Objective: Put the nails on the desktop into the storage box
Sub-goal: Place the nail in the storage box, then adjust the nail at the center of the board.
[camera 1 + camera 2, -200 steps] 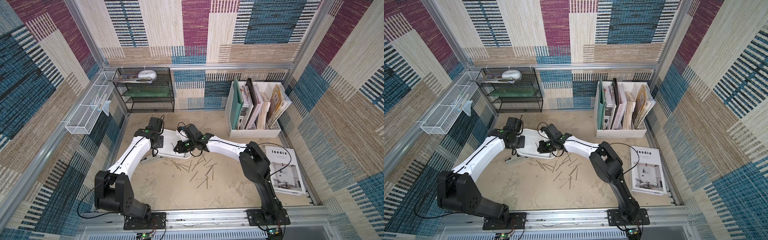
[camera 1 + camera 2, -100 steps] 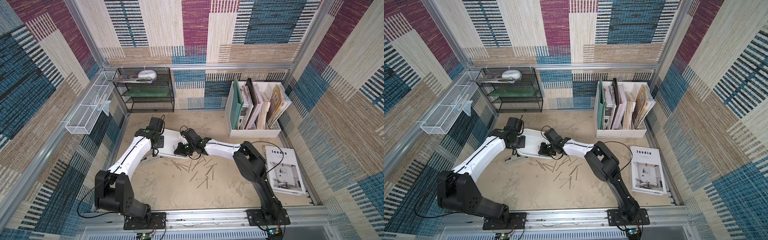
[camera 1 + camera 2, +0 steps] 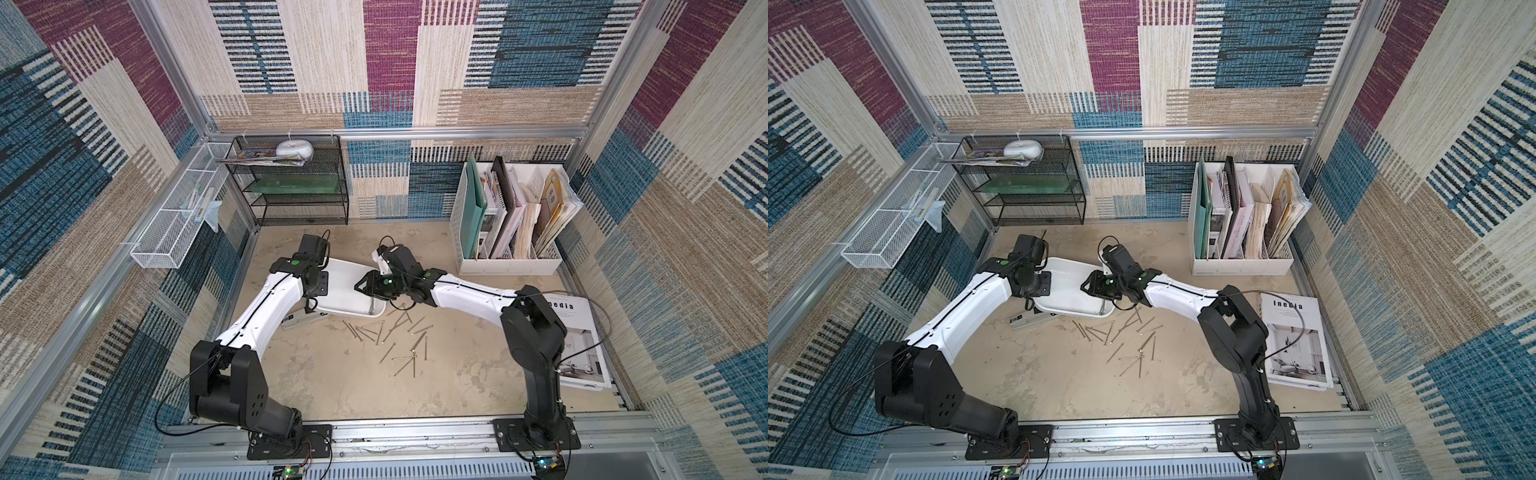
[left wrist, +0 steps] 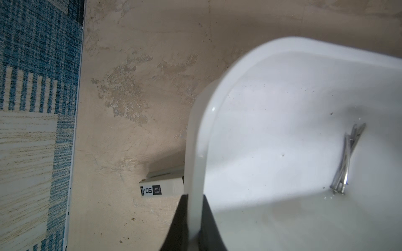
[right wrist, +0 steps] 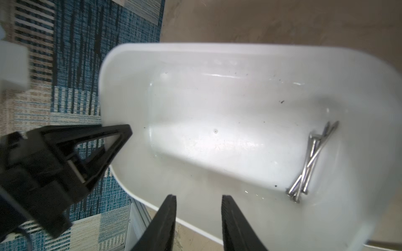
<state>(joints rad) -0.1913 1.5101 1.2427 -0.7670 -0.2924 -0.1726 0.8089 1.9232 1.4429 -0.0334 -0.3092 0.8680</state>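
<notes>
Colours:
- storage box (image 3: 353,286): plain glossy white, dark specks inside.
- nails (image 3: 399,340): brassy-grey on the desktop, silvery in the box.
- desktop (image 3: 353,386): sand beige, mottled darker patches.
- left gripper (image 4: 194,217), right gripper (image 5: 199,217): black.
- left arm (image 3: 266,309), right arm (image 3: 469,297): white links, black joints, green dot at wrist.
- wire shelf (image 3: 291,208), far left corner: black.
- mesh basket (image 3: 174,224): white.
- file holder (image 3: 507,262), far right corner: white, with a dark green folder (image 3: 473,203).
- magazine (image 3: 582,345), right edge: white, black lettering.
- walls (image 3: 540,50): woven patchwork of blue, magenta, cream and tan, with striped bands.
</notes>
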